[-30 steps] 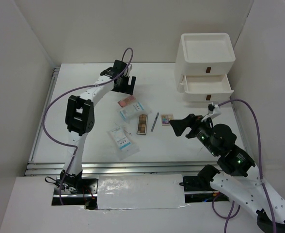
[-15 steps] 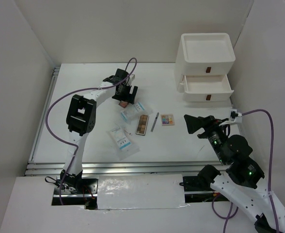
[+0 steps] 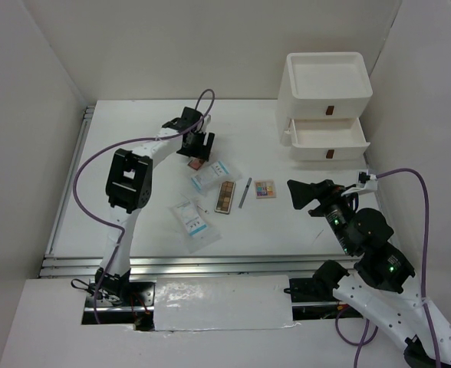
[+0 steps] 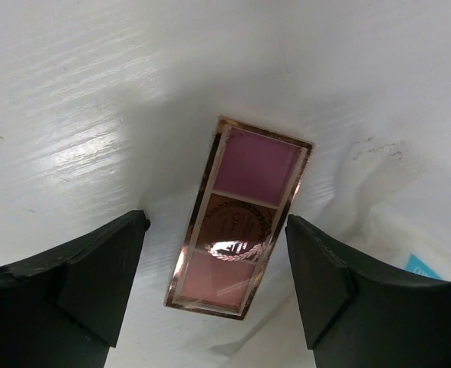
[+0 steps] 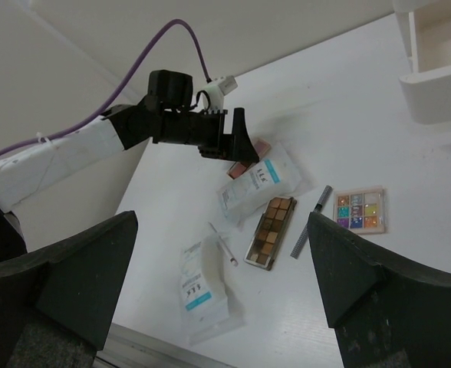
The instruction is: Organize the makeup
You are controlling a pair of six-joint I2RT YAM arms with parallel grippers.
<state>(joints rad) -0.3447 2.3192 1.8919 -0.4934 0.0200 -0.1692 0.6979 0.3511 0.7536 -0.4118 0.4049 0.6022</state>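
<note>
A pink compact (image 4: 241,218) lies flat on the table between the jaws of my open left gripper (image 4: 218,284), which hovers over it without touching. It also shows in the top view (image 3: 197,163) under the left gripper (image 3: 198,149). Two white-and-blue sachets (image 3: 210,175) (image 3: 192,221), a brown palette (image 3: 225,196), a thin grey pencil (image 3: 245,192) and a multicoloured palette (image 3: 265,188) lie mid-table. My right gripper (image 3: 306,195) is open and empty, raised to the right of the multicoloured palette (image 5: 359,211). No sponges are in view.
The white stacked drawer unit (image 3: 325,107) stands at the back right, its lower drawer pulled open (image 5: 440,69). A small thin applicator (image 5: 224,244) lies between the near sachet (image 5: 199,287) and the brown palette (image 5: 270,232). White walls close in on both sides.
My left gripper has come down over the pink compact. My right gripper has pulled back to the right, away from the multicoloured palette.
</note>
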